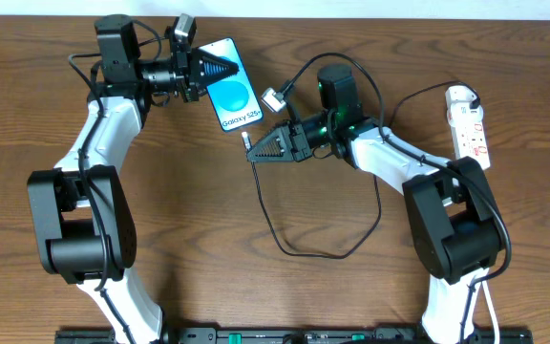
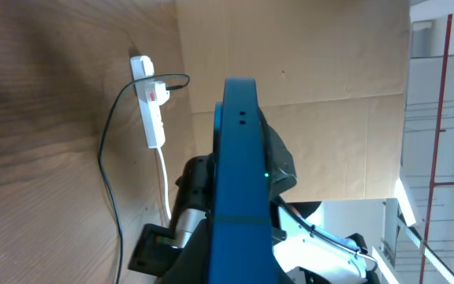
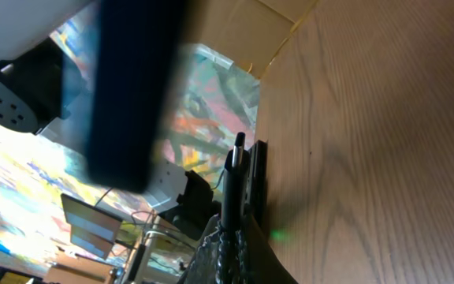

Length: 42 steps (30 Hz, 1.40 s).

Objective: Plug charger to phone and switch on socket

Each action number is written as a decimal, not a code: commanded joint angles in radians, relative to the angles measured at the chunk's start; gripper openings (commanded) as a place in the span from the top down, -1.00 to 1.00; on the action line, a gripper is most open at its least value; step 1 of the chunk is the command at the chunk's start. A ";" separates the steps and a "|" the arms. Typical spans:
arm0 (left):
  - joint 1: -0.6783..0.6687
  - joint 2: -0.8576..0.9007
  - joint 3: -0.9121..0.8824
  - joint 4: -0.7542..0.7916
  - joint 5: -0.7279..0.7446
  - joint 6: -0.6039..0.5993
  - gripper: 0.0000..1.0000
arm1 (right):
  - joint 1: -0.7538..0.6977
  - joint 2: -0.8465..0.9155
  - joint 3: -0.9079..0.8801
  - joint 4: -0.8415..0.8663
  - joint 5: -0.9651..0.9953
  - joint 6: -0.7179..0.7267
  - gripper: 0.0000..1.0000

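1. Step in hand: mating the charger to the phone. I judge the switch comes afterwards.
2. The left gripper (image 1: 225, 69) is clamped on the phone (image 1: 237, 96) near the table's (image 1: 256, 287) far edge, left of centre. The screen faces up, and the phone's lower end points towards the other arm. The phone is held well above the wood.
3. The right gripper (image 1: 253, 153) is pressed together on the charger (image 1: 318, 255) just behind its plug tip (image 1: 246, 139). In the right wrist view the tip (image 3: 239, 146) sticks out bare beyond the fingers. It is near the phone's lower end but not touching it.
4. The rest of the black cable loops loosely across the middle of the table towards the right side.
5. The socket (image 1: 469, 122) lies along the right edge, towards the far corner, well apart from both grippers. Its switch state is too small to read.
6. Next move, as I judge it: line the tip up with the port on the phone's lower end, then push straight in while the left gripper braces the phone. A skewed approach would likely slide off the edge.
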 commanded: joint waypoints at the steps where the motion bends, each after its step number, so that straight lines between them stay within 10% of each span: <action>1: 0.000 -0.010 0.009 0.005 0.033 0.020 0.85 | -0.010 0.003 0.002 0.025 -0.020 0.019 0.98; 42: -0.004 -0.010 0.009 0.005 0.023 0.092 0.85 | 0.004 0.003 0.002 0.108 -0.021 0.127 0.98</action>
